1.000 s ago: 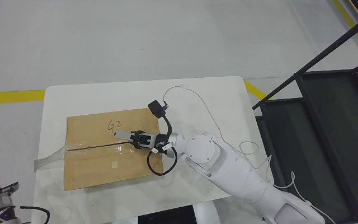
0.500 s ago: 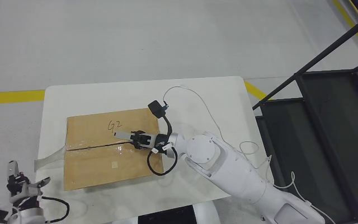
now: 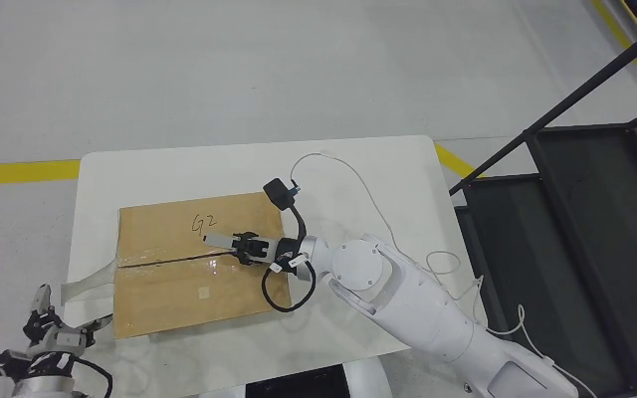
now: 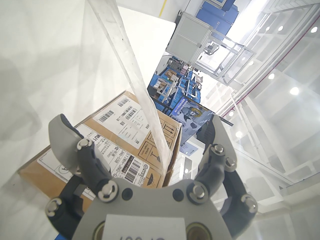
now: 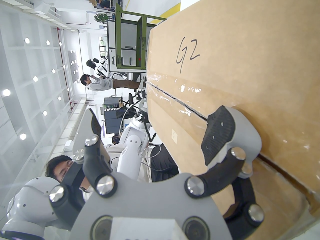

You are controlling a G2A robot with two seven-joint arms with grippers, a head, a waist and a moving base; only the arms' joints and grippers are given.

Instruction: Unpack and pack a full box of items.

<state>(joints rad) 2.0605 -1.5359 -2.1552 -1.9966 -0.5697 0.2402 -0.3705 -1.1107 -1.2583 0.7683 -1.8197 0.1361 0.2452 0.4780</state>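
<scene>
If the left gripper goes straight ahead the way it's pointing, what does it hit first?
Likely the loose tape strip, then the cardboard box's labelled end right behind it; depth is unclear.

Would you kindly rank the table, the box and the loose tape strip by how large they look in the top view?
Largest to smallest: table, box, tape strip. The gaps are clear, with no near ties.

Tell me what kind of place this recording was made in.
Probably a factory or warehouse test hall: a yellow line on the grey floor, blue storage racks, and rows of ceiling lamps high overhead.
</scene>
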